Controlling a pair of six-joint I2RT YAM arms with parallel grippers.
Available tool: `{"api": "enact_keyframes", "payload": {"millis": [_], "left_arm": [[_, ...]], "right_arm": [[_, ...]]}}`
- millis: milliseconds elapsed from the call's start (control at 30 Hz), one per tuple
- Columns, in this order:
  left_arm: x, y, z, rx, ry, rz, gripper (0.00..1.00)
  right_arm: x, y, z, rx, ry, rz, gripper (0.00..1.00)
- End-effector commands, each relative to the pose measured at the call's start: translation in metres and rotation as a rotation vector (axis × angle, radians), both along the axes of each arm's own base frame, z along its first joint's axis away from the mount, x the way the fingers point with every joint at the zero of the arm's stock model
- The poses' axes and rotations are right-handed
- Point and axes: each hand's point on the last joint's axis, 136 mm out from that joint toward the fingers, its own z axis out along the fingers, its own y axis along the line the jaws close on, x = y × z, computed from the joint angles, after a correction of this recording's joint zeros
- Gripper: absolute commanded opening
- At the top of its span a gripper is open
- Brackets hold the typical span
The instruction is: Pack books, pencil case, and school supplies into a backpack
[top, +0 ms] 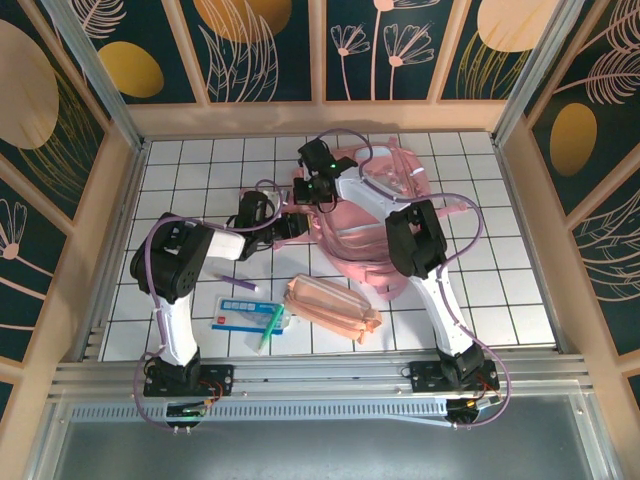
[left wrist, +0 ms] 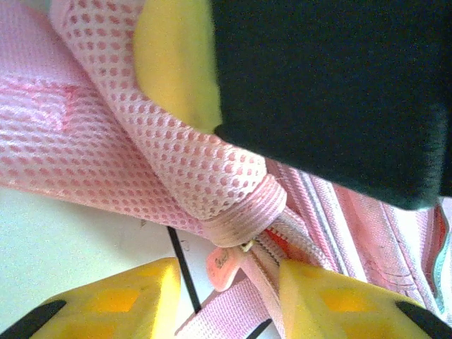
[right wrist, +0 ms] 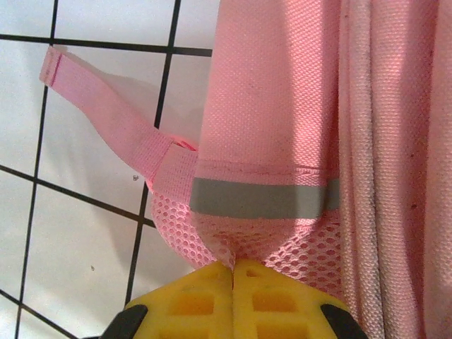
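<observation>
Your right fingers (right wrist: 205, 300) are clenched tip to tip on the mesh underside of the backpack's (top: 352, 248) shoulder strap (right wrist: 261, 120). They nip the fabric just short of the grey band (right wrist: 265, 198) that crosses beyond their tips. That pinch reads as an anchor: with the strap pinned, the soft bag cannot slide over the tabletop (top: 190, 170) when something tugs at it.

Your left fingers (left wrist: 120, 304) stand apart, released, gripping nothing. A narrow webbing tail (left wrist: 226, 314) lies between them, and just past their tips sits the end of the zip (left wrist: 279, 236), where the strap's mesh gathers into a stitched root. The pad of a right finger hangs close above that spot, so both pairs of fingers are crowded at one corner of the bag.

My judgement is that you are lining the left fingers up to catch the zip pull or its tape and draw the bag open while the right pair holds it steady.

Well behind both pairs, towards the arm bases, the pencil case (top: 333, 308), the white-and-blue packet (top: 240, 315) and the green pen (top: 271, 326) at its edge lie on the tiles, not yet packed.
</observation>
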Motion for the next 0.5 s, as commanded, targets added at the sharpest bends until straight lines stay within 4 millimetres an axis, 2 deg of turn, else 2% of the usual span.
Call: {"api": "enact_keyframes", "payload": {"millis": [0,133,233,267,467], "left_arm": [[0.007,-0.018,0.019,-0.016,-0.097,-0.061,0.37],[0.005,-0.030,0.021,0.015,-0.136,-0.100,0.26],[0.003,-0.033,0.026,0.035,-0.173,-0.114,0.03],[0.003,-0.032,0.026,0.048,-0.180,-0.107,0.00],[-0.007,-0.024,0.038,0.110,-0.250,-0.074,0.00]], "right_arm": [[-0.005,0.003,0.030,0.066,-0.004,0.004,0.00],[-0.005,0.005,0.029,0.075,0.001,0.000,0.00],[-0.003,0.004,0.029,0.066,-0.007,-0.012,0.00],[-0.002,0.003,0.029,0.061,-0.011,-0.018,0.00],[0.010,0.000,0.035,0.052,-0.043,-0.044,0.00]]}}
